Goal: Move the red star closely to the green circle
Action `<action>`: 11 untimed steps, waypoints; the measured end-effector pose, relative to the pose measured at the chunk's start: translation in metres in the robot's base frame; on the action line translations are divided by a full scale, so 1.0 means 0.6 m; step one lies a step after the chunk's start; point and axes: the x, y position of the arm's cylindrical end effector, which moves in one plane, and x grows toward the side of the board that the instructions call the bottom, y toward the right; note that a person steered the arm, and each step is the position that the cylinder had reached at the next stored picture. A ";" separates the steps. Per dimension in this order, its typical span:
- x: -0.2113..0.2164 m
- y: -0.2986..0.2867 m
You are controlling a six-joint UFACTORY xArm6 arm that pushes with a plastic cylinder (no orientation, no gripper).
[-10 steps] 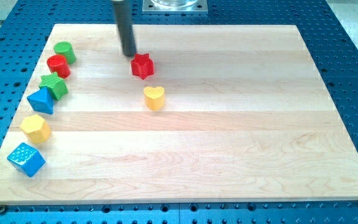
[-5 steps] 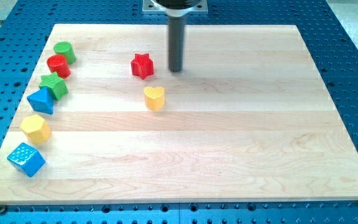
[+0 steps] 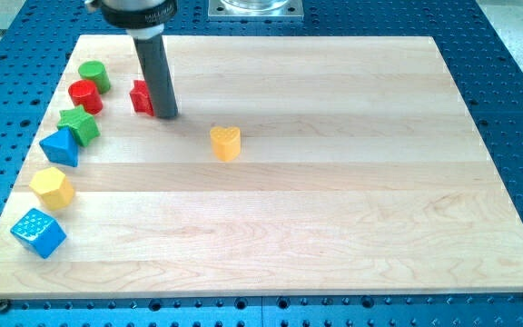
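The red star (image 3: 140,96) lies near the view's top left, partly hidden behind my rod. My tip (image 3: 167,115) touches the star's right side. The green circle (image 3: 93,75) stands further left and a little higher, apart from the star. A red circle (image 3: 85,94) sits just below the green circle, slightly left of it.
A green star (image 3: 80,124), a blue triangle (image 3: 60,146), a yellow hexagon (image 3: 52,188) and a blue cube (image 3: 38,232) run down the board's left edge. A yellow heart (image 3: 225,143) lies right of my tip.
My tip swung from the star's left to its right, then swept left. The red star has slid left, closer to the green and red circles.
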 end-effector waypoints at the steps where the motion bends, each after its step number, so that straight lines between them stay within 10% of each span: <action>1: -0.026 0.000; 3: 0.024 -0.037; 11: -0.209 -0.103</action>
